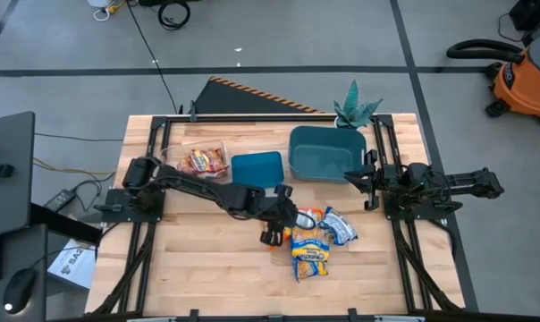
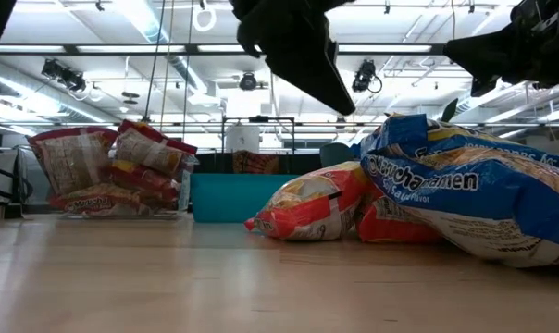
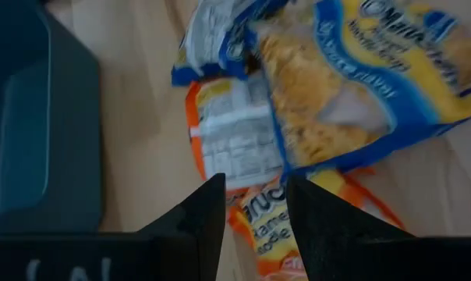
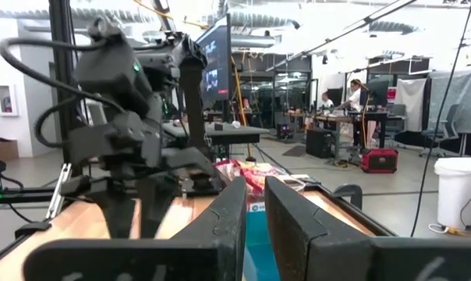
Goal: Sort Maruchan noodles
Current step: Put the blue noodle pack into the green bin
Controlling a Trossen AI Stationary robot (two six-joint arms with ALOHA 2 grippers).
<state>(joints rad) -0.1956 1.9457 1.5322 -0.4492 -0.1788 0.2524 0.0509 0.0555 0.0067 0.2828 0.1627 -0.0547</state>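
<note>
A loose pile of Maruchan noodles lies on the wooden table right of centre. It holds a blue-and-yellow packet [image 1: 312, 252] [image 3: 352, 86], an orange packet [image 1: 306, 217] [image 3: 259, 230] partly under it, and a blue-silver one [image 1: 340, 226]. Red packets stand in a clear box [image 1: 203, 161] at the far left. My left gripper [image 1: 277, 229] [image 3: 255, 195] hangs open in the air above the pile's left edge, over the orange packet, touching nothing. My right gripper [image 1: 365, 179] [image 4: 255, 187] waits at the table's right side with a narrow gap between its fingers.
A small teal bin [image 1: 257, 168] [image 3: 33, 117] sits just beyond my left gripper, and a larger teal bin [image 1: 326, 152] stands at the far right. Bare wood [image 1: 207, 259] lies toward the near edge. People work at desks in the room behind.
</note>
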